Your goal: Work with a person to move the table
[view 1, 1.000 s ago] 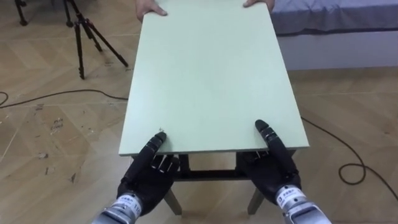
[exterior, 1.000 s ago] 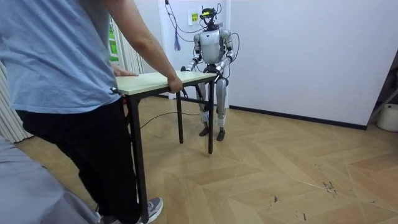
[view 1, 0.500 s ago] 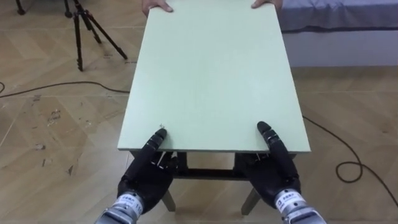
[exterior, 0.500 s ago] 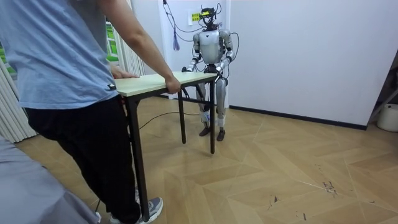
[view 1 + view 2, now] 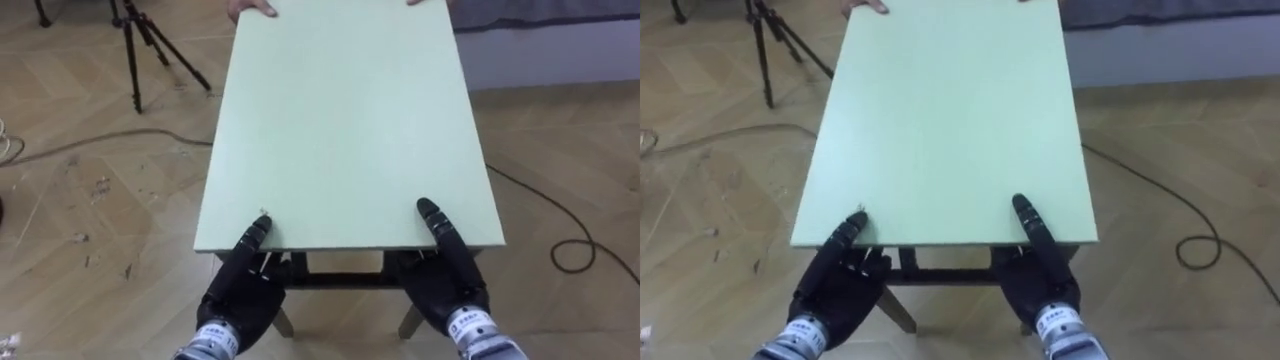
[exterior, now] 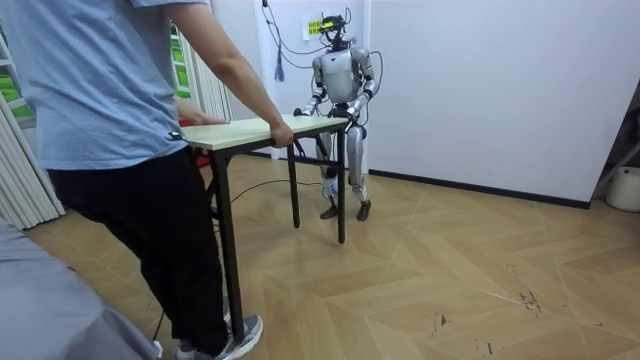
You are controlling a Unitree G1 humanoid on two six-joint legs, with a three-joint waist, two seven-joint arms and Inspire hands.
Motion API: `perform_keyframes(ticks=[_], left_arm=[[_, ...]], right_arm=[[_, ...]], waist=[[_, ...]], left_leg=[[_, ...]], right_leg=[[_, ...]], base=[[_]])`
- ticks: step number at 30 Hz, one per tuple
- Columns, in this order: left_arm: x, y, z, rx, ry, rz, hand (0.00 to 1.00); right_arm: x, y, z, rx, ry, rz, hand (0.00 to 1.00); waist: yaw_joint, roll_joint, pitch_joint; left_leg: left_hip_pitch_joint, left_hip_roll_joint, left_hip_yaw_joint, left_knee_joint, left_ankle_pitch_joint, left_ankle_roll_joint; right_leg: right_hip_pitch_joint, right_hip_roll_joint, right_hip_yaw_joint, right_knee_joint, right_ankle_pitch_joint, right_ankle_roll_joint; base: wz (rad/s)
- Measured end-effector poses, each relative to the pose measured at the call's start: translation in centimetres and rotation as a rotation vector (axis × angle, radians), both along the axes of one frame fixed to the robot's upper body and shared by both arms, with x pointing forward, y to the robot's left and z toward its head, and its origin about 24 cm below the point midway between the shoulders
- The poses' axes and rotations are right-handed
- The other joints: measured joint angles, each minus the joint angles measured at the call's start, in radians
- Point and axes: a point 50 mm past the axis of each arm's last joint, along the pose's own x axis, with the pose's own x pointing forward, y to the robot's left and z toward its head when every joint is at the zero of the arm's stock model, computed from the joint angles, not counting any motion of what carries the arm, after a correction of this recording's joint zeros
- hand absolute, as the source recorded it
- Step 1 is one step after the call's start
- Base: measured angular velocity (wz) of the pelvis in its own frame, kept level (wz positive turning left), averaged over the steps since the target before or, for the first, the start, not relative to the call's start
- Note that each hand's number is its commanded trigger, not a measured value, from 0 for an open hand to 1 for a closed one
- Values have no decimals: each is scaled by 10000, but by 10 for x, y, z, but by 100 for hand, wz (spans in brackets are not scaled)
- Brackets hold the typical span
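Table (image 5: 345,130) between me and the person (image 6: 100,100): its near short edge is in my hands and its far short edge is in the person's hands (image 5: 250,8). Against a second ago both eye views have slid a little, and I put that down to my head camera, because my grip on the edge looks the same. In the room view the table's nearest leg sits slightly further to the room view's right than it did. The person's trunk has shifted with it, and my foot on that side is planted a bit wider.

My left hand (image 5: 240,295) has its thumb laid on top at the near left corner, with the palm below the edge. My right hand (image 5: 445,285) clamps the near right part of the edge the same way. The other fingers of both run under the board, mostly out of sight.

The top is a flat, matt, pale green rectangle with a thin edge, set on dark straight legs and a crossbar. The floor (image 5: 80,230) is scuffed herringbone wood, with a black tripod (image 5: 150,50) at far left and a dark cable (image 5: 570,250) looping at right.

From the room view I get my whole stance at the far end, upright with both arms reaching forward, and the person standing at the near end.
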Motion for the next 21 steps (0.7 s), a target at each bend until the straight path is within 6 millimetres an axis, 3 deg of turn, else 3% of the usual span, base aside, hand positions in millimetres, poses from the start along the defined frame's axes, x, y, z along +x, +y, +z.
perform_keyframes(ticks=[1, 2, 3, 4, 5, 6, 7, 8, 10, 11, 13, 14, 16, 19, 20, 21], left_arm=[[2, -1, 1, 9, -40, -50, 100], [5, -3, 3, 17, -105, -131, 100], [7, -4, 4, 20, -148, -176, 100], [13, -5, 6, 124, -230, -339, 100], [15, -4, 8, 299, -311, -422, 100], [16, -3, 8, 351, -339, -443, 100], [16, -1, 8, 414, -310, -533, 100], [14, 0, 3, 436, -80, -574, 100], [12, -1, -3, 373, 206, -619, 100], [11, -1, -6, 396, 348, -695, 100], [9, -1, -8, 498, 423, -820, 100], [9, -3, -9, 516, 422, -899, 100], [7, -3, -9, 613, 393, -1026, 100], [5, -5, -10, 768, 313, -1202, 100], [3, -5, -11, 839, 350, -1266, 100], [2, -5, -12, 860, 352, -1285, 100]], right_arm=[[0, -2, 0, -13, -13, -41, 100], [1, -3, 1, -56, -53, -100, 100], [2, -4, 1, -77, -73, -142, 100], [2, -6, 1, -13, -100, -303, 100], [3, -7, 1, -18, -171, -380, 100], [3, -6, 1, -3, -193, -365, 100], [2, -4, 0, 59, -217, -283, 100], [-2, -5, -5, 27, -124, -268, 100], [-5, -7, -11, -14, -48, -241, 100], [-8, -7, -13, 26, 65, -217, 100], [-11, -7, -15, 30, 171, -203, 100], [-14, -8, -16, 38, 194, -250, 100], [-19, -9, -19, 93, 336, -359, 100], [-25, -15, -21, 130, 398, -680, 100], [-28, -15, -23, 194, 513, -744, 100], [-30, -15, -24, 220, 573, -771, 100]], waist=[[-167, -34, 26], [-311, -40, 32], [-356, -35, 44], [-374, -240, 122], [-431, -356, 129], [-405, -357, 129], [-451, -418, 136], [-505, -416, 113], [-590, -355, 134], [-626, -385, 140], [-671, -457, 143], [-673, -574, 133], [-690, -810, 109], [-766, -953, 80], [-891, -945, 85], [-986, -970, 79]], left_leg=[[388, 16, 16, -863, -350, -4], [622, -36, 156, -1715, -678, 249], [630, -78, 271, -2060, -777, 445], [584, -425, 184, -2305, -640, 900], [387, -778, -119, -2388, -472, 1104], [238, -921, -279, -2376, -434, 1166], [39, -1227, -343, -2339, -339, 1278], [-67, -1493, -346, -2350, -278, 1386], [-159, -1714, -268, -2368, -180, 1548], [-195, -1816, -237, -2356, -119, 1596], [-329, -1941, -196, -2330, 10, 1688], [-448, -1956, -50, -2306, 94, 1744], [-511, -1946, 226, -2267, 174, 1800], [-833, -1915, 275, -2033, 250, 1967], [-847, -1841, 240, -2059, 312, 2009], [-833, -1816, 257, -2110, 370, 2020]], right_leg=[[-238, -139, -351, 360, 0, -1], [-534, -267, -429, 747, 0, 1], [-758, -370, -410, 1084, -5, 10], [-1497, -856, -218, 2122, -1, 144], [-2136, -1040, 227, 2166, 103, 708], [-2263, -1038, 487, 1668, 305, 892], [-2346, -1197, 752, 809, 1275, 1111], [-2340, -1458, 794, 629, 1839, 742], [-2354, -1732, 743, 618, 1915, 648], [-2347, -1865, 706, 608, 1831, 824], [-2345, -2057, 581, 498, 1858, 1083], [-2343, -2288, 268, 429, 1941, 1211], [-2345, -2474, 172, 485, 2019, 1329], [-2365, -2478, 270, 743, 2222, 1671], [-2413, -2562, 513, 1918, 1652, 1363], [-2413, -2675, 603, 2615, 1238, 1310]], base=[[42], [34], [27], [14], [5], [5], [17], [22], [23], [24], [23], [24], [32], [36], [46], [53]])
